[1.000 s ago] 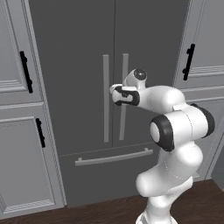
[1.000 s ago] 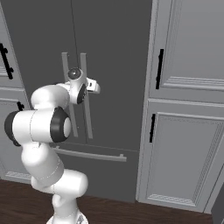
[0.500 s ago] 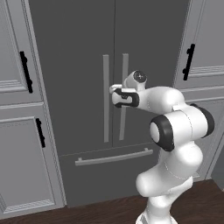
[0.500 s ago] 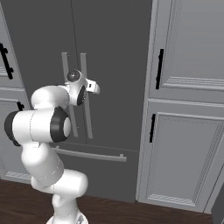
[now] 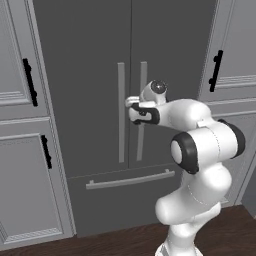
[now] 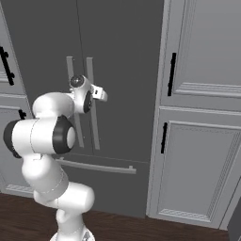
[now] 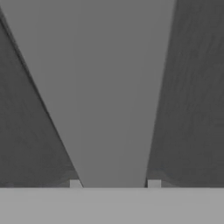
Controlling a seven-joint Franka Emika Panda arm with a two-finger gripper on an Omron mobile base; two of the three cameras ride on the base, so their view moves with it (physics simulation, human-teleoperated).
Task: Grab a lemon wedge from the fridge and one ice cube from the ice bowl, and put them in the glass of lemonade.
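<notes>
Light grey bar handle (image 7: pixel 111 96) betw. end effector fingertips (image 7: pixel 75 183), dark fridge door (image 7: pixel 192 100) behind.

1. A tall pale grey panelled upper cabinet door (image 5: pixel 12 55) stands left of the dark unit, carrying a black vertical handle (image 5: pixel 30 82).
2. Below it, a pale grey panelled lower cabinet door (image 5: pixel 25 190) has its own short black handle (image 5: pixel 46 151).
3. On the other side, two stacked grey panelled doors (image 6: pixel 200 169) carry black handles (image 6: pixel 172 74).
4. A dark brown wooden plank floor (image 6: pixel 141 230) runs along the bottom.
</notes>
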